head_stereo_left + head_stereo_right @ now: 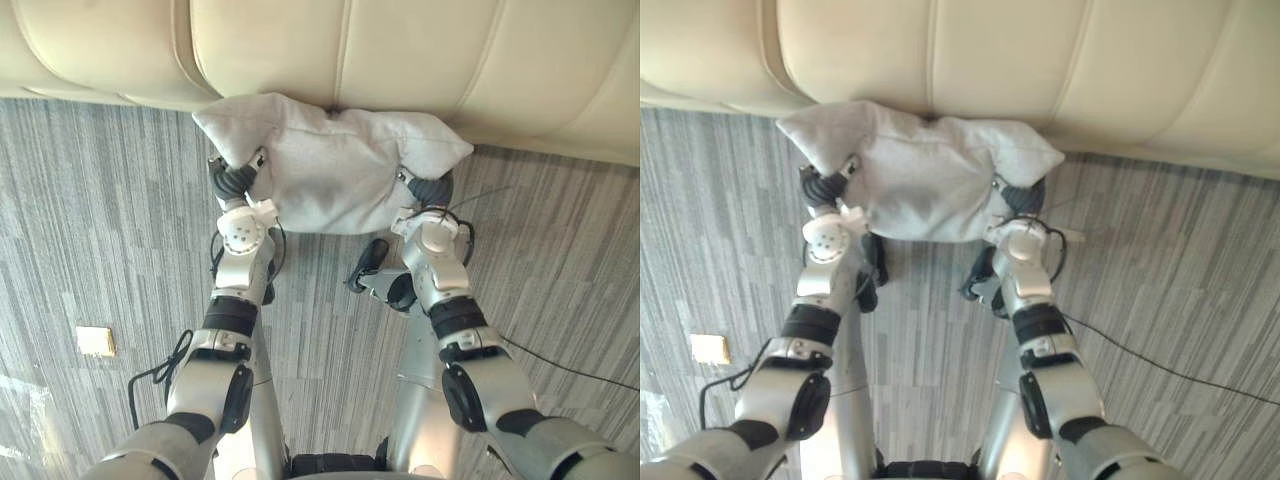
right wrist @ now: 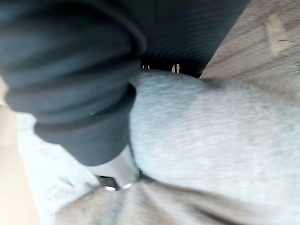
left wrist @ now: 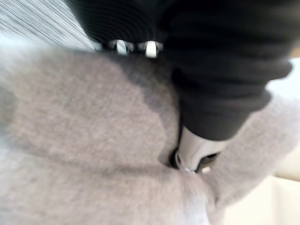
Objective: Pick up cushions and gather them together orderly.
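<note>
1. The light grey cushion point(image 1: 335, 170) is up off the grey striped carpet point(image 1: 100, 200), held between the two hands. Its far edge sits right against the front of the cream sofa point(image 1: 420, 50). It's a soft one with no print that I can make out, sagging in the middle with its two top corners poking out past the hands.
2. The left hand point(image 1: 235, 180) is on the cushion's left end, just under that top-left corner. In the left wrist view its thumb point(image 3: 192, 150) is dug into the fabric and makes a deep dent, so it's pinching the cushion. The rest of the fingers go round the other side, and I can't see how far they curl.
3. The right hand point(image 1: 432, 188) mirrors that on the cushion's right end, under the top-right corner. Here too the thumb point(image 2: 117, 173) is sunk into the cloth with folds bunched around it, and the fingers are tucked away behind the cushion.
4. Off to the left on the carpet there's a small tan square point(image 1: 95, 341), well apart from the cushion. I can't tell what it is.
</note>
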